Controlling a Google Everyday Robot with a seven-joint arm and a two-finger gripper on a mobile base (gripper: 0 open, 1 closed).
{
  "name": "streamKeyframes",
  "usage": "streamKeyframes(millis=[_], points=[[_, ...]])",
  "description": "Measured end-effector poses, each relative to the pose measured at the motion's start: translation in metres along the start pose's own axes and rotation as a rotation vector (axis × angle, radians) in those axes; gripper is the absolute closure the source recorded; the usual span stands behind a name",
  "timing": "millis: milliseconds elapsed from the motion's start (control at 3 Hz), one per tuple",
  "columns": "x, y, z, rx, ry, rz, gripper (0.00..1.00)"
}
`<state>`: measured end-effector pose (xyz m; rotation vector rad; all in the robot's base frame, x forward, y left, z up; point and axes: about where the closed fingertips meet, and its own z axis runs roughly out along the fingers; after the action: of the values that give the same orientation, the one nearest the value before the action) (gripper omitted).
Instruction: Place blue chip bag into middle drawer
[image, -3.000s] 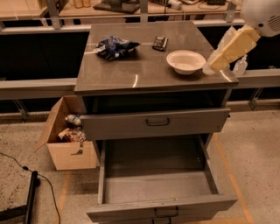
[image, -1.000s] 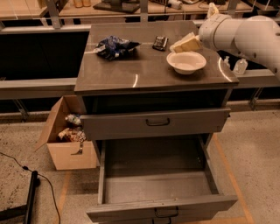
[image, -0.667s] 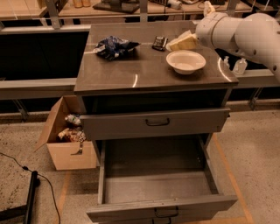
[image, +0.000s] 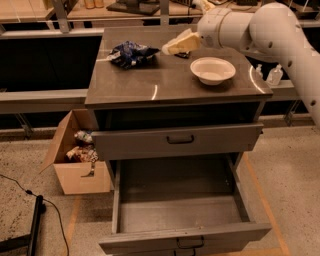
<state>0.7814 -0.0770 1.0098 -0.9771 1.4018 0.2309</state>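
Currently the gripper (image: 176, 46) hovers just right of the blue chip bag (image: 132, 53) on the cabinet top (image: 165, 85), apparently lined up for pickup; whether it is spread or closed cannot be told. The middle drawer (image: 175, 212) stands pulled out below, ready. A white bowl (image: 213, 70) sits rightward, likely no obstruction.

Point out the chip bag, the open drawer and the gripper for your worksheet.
chip bag (image: 131, 53): camera view, middle of the crumpled foil.
drawer (image: 180, 211): camera view, bare floor.
gripper (image: 169, 49): camera view, pale front end, above the cabinet top (image: 170, 82) beside the bag.
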Motion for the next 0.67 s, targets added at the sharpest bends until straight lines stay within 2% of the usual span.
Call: streamKeyframes(millis=[333,667], points=[[-0.002,0.027,0.032,-0.054,0.013,0.011,0.0],[0.006,0.052,0.066,-0.071,0.041,0.023,0.0]])
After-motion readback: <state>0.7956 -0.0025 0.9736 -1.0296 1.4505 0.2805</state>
